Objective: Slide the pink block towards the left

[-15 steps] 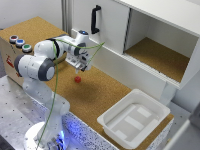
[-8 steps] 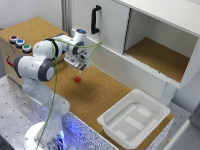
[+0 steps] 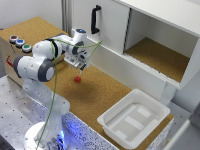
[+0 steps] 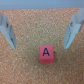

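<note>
- Cork board (image 3: 107, 95) covers the worktop, a speckled brown surface that also fills the wrist view behind everything else.
- At the back stands a white cabinet (image 3: 155, 30) with a black handle (image 3: 94, 19) on its closed door and an open compartment floored in the same cork.
- One white arm (image 3: 42, 65) reaches from its base at the exterior view's lower left, with a green cable (image 3: 54, 95) hanging along it.
- Its claw (image 3: 81, 66) points down over the cork, and in the wrist view the two fingers (image 4: 7, 31) stand spread well apart with nothing between them.
- The pink block (image 3: 77, 79) lies on the cork just below the claw, not touching either finger.
- In the wrist view the block (image 4: 46, 52) shows a dark letter A on its upper face and sits roughly midway between the two fingertips, a little off the line joining them.
- A wooden box (image 3: 11, 50) stands at the exterior view's left edge, carrying three round buttons (image 3: 20, 43), one of them green.
- Toward the exterior view's lower right sits a white plastic tray (image 3: 134, 119), well apart from the block.
</note>
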Robot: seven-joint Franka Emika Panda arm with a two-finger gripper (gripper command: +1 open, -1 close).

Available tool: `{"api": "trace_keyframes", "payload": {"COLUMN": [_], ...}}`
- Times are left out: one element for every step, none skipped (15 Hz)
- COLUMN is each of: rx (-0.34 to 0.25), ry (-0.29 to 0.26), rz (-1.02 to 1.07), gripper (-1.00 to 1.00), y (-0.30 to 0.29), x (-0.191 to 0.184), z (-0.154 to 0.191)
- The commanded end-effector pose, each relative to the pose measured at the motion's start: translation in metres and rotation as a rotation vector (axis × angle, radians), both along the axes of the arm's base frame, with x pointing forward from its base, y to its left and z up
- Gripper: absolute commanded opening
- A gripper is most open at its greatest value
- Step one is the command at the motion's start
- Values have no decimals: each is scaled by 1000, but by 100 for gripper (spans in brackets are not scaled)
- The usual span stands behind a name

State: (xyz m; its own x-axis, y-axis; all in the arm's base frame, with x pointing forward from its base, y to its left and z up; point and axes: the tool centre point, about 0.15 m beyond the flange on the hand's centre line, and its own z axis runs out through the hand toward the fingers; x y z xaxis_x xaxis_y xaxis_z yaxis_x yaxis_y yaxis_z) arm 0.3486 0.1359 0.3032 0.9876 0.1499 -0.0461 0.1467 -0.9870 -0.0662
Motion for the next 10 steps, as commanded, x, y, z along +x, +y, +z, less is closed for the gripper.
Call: {"api": "trace_keyframes", "payload": {"rx": [-1, -1, -1, -1, -1, -1, 0, -27, -23, -49], "ry": [-21, -21, -21, -21, -21, -21, 0, -44, -55, -69], "rz": [-12, -12, -12, -12, -12, -12, 0, 10, 17, 41], "gripper": [100, 100, 100, 100, 100, 100, 100, 100, 100, 100], "y": [7, 7, 7, 7, 7, 7, 0, -1, -4, -4], "x": [-3, -3, -3, -3, -3, -3, 0, 5, 10, 10], "z": [-2, -2, -2, -2, -2, -2, 0, -2, -10, -18]}}
